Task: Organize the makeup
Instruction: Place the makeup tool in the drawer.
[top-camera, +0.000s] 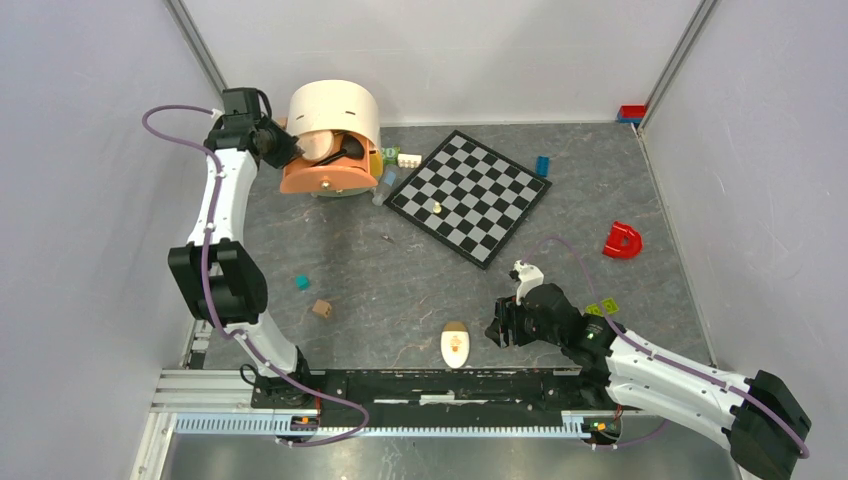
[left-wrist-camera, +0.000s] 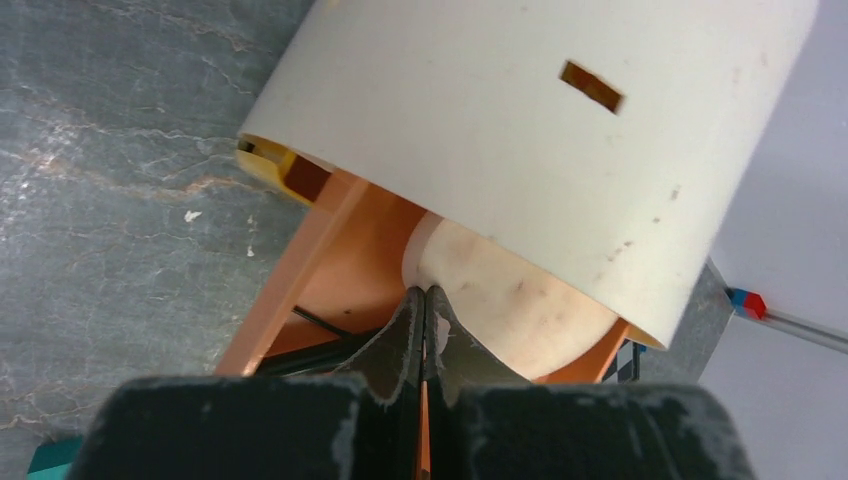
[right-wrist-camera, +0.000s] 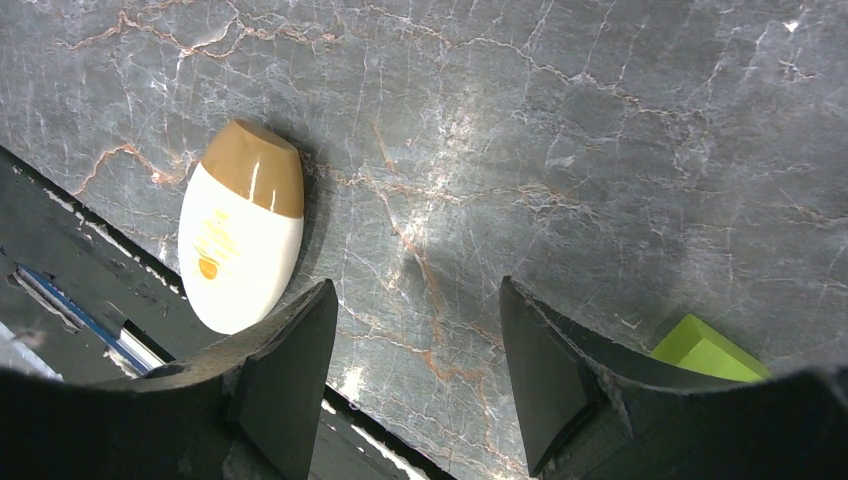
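Top view: the left gripper (top-camera: 290, 148) reached into the orange organizer (top-camera: 325, 182) at the table's 11 o'clock. The cream oval (top-camera: 455, 345) lay at 6 o'clock, with the right gripper (top-camera: 497, 330) just beside it at its 3 o'clock.

Left wrist: the fingers were pressed together on the edge of the round beige puff, tips under the white cylinder (left-wrist-camera: 540, 150).

Right wrist: the jaws stood apart over the table, holding nothing. The oval lay at their 10 o'clock.
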